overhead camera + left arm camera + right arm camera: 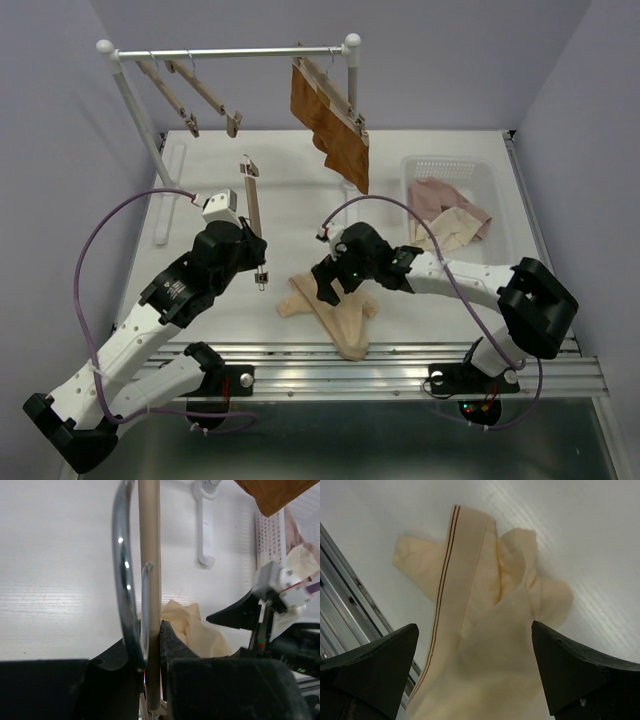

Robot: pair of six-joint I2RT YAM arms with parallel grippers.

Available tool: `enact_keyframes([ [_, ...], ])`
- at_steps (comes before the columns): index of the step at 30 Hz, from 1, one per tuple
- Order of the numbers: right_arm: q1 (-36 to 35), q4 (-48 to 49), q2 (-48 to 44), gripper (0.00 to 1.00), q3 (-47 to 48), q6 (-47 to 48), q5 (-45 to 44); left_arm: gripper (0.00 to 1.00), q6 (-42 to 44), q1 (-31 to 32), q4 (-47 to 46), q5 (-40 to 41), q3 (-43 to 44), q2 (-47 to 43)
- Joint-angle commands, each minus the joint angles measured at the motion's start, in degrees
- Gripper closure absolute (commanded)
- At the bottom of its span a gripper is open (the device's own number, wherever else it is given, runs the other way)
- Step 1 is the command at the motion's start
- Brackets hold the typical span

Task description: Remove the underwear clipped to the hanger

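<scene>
A cream-beige underwear (335, 310) lies crumpled on the table near the front edge, free of any hanger. My right gripper (330, 283) hovers just above it, open; in the right wrist view the cloth (485, 625) fills the space between the wide-apart fingers of that gripper (474, 630). My left gripper (154, 645) is shut on a bare wooden hanger (150, 570) with a metal hook (122, 580), held over the table (253, 205). An orange-brown underwear (330, 120) hangs clipped to a hanger on the rail at the back.
A white basket (480, 172) at the right holds a pale pink garment (440, 195) and a cream one (455, 230). The white rack (230, 52) carries two bare wooden hangers (195, 95) on its left side. An aluminium rail (400, 365) runs along the front edge.
</scene>
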State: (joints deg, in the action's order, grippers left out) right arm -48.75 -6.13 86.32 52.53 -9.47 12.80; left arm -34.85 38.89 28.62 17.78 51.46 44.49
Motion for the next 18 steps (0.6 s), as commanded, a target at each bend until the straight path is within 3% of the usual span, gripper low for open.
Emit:
enact_keyframes([
  [1, -4.9, -8.6, 4.2, 0.00, 3.4, 6.5, -8.9, 1.00, -1.5, 0.0, 0.8, 2.9, 1.2, -0.5],
  [4, -7.7, -10.5, 8.1, 0.08, 5.0, 7.5, -12.3, 1.00, -1.6, 0.0, 0.5, 3.2, 0.7, -0.7],
  [9, -8.3, -11.2, 7.1, 0.99, 7.4, 3.9, -26.3, 1.00, -1.2, 0.0, 0.0, 3.8, 0.6, -0.8],
  [15, -8.3, -7.0, -2.5, 0.99, 8.2, -0.4, -43.9, 1.00, -0.7, 0.0, -1.5, 3.4, 0.2, -1.1],
  [18, -4.3, -5.4, -8.9, 0.99, 8.5, -1.9, -50.2, 1.00, -0.4, 0.0, -2.5, 3.8, 0.0, -0.9],
])
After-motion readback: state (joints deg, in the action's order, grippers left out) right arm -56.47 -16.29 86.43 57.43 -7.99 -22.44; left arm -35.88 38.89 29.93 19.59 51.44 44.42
